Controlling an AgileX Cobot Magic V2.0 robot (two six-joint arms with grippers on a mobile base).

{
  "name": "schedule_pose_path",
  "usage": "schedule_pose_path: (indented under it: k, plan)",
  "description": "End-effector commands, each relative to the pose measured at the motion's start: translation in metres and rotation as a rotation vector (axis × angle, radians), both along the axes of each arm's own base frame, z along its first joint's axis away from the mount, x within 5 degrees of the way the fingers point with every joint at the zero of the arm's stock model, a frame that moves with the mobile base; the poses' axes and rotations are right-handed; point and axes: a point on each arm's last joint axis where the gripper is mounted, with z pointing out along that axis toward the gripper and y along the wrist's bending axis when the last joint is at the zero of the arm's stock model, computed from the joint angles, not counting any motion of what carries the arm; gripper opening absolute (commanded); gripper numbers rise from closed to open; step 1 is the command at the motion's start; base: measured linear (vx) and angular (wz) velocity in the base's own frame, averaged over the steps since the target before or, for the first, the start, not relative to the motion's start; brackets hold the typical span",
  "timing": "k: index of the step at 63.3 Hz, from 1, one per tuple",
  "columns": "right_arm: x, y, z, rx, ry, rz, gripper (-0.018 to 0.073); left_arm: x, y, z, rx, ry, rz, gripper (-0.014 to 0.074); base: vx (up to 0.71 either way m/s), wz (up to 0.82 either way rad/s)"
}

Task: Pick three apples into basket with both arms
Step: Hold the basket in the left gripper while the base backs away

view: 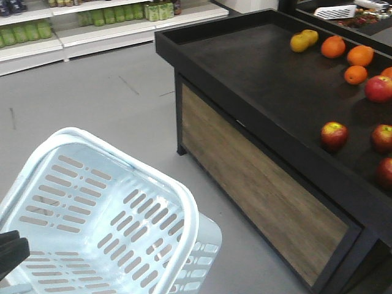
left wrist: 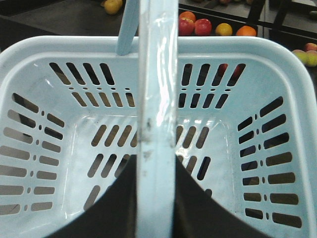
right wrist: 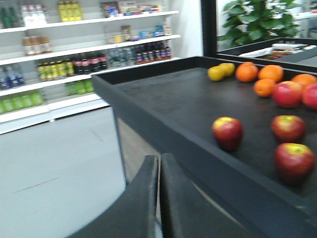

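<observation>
The pale blue basket (view: 160, 179) hangs tilted over the grey floor, left of the black display stand (view: 245, 67). My left gripper (left wrist: 157, 171) is shut on the basket's handle (left wrist: 157, 99), with a black finger (left wrist: 116, 203) on each side of the bar. The basket (left wrist: 223, 45) holds nothing. Three dark red apples (view: 334, 135) (view: 382, 137) (view: 386, 172) lie near the stand's front edge. The right wrist view shows them too: apple (right wrist: 228, 132), apple (right wrist: 288, 128), apple (right wrist: 294, 161). My right gripper (right wrist: 159, 158) is shut and empty, low in front of the stand's rim, left of the apples.
Oranges (view: 360, 56), two yellow fruits (view: 303, 40) and lighter pink-red apples (view: 378, 88) lie farther back on the stand. Its raised rim (right wrist: 198, 144) stands between my right gripper and the apples. Shelves of bottles (view: 110, 24) line the back wall.
</observation>
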Motion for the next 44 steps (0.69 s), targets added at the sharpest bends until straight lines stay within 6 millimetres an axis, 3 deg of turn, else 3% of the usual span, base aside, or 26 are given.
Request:
schedule_pose_path:
  k: [1,44]
  plan:
    - [-0.0004,-0.0006,0.0019,-0.018,-0.066,-0.010,-0.0004,0.0030,0.0013,0.0155,-0.084,-0.059,0.043,-0.0008,-0.14,0.53]
    - [-0.0004,-0.0006,0.0019,-0.018,-0.066,-0.010,-0.0004,0.0030,0.0013,0.0155,-0.084,-0.059,0.043,-0.0006,-0.11,0.46]
